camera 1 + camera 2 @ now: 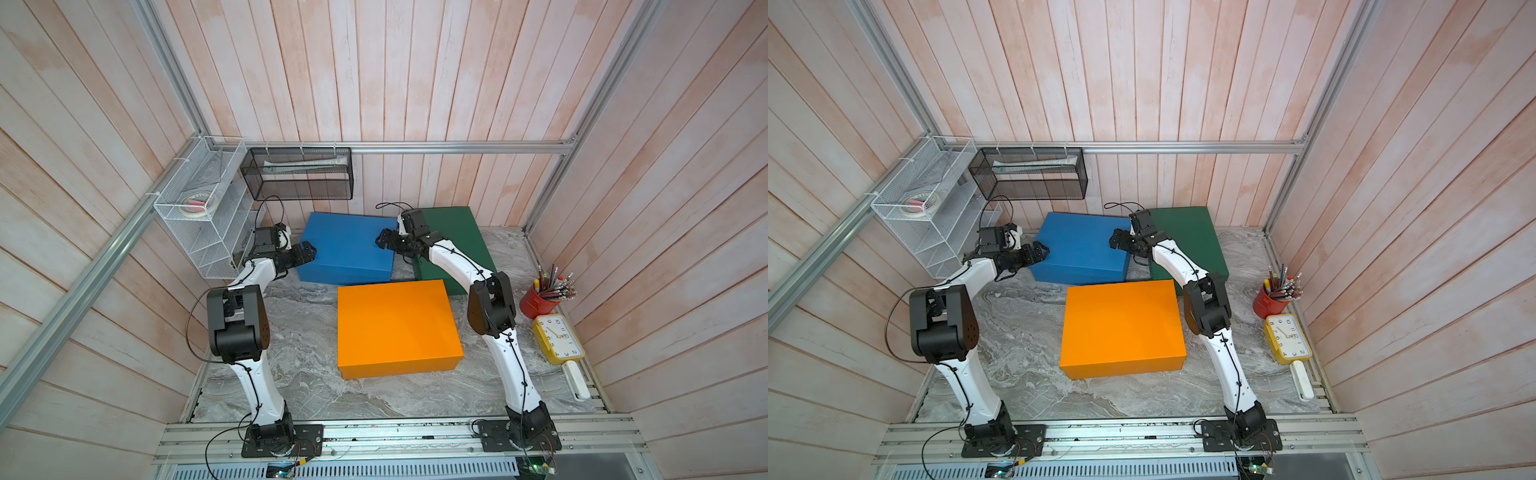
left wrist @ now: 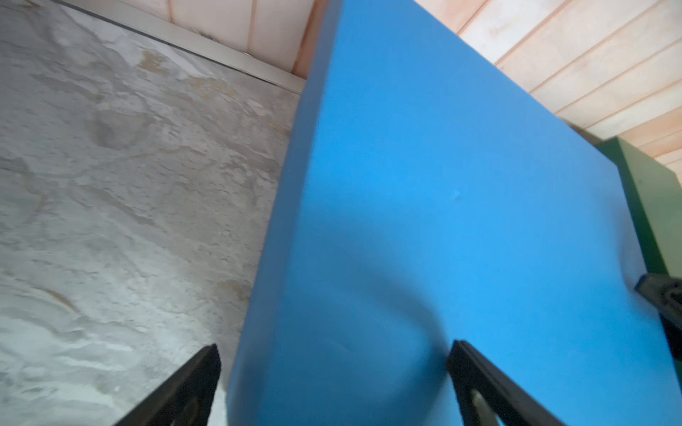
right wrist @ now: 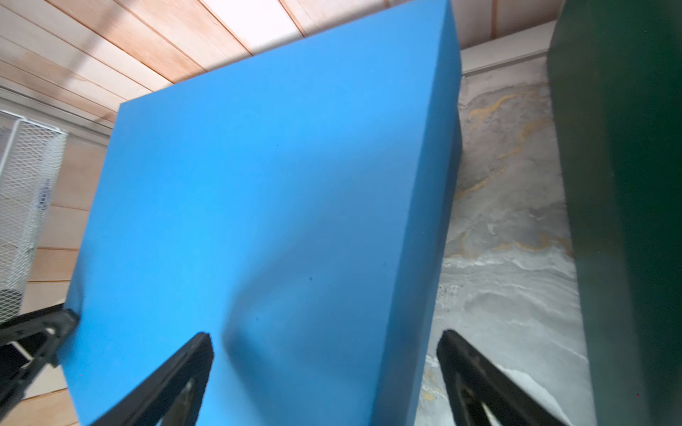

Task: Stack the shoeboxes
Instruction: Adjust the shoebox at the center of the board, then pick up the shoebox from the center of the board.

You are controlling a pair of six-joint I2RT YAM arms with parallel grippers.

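Three shoeboxes lie on the marble table. The blue one [image 1: 347, 249] [image 1: 1079, 249] is at the back, the dark green one [image 1: 455, 232] [image 1: 1187, 232] is to its right, and the orange one [image 1: 397, 326] [image 1: 1121, 328] is in front. My left gripper [image 1: 309, 251] [image 2: 334, 354] is open at the blue box's left end, one finger over its lid [image 2: 424, 184] and one beside its wall. My right gripper [image 1: 380, 240] [image 3: 324, 343] is open at the right end and straddles that edge the same way. Between blue and green there is a narrow gap.
A white wire rack [image 1: 199, 208] and a black mesh basket [image 1: 299, 174] hang on the walls at the back left, close to my left arm. A red pencil cup [image 1: 540, 301], a yellow clock [image 1: 557, 337] and a white bar [image 1: 575, 380] line the right edge.
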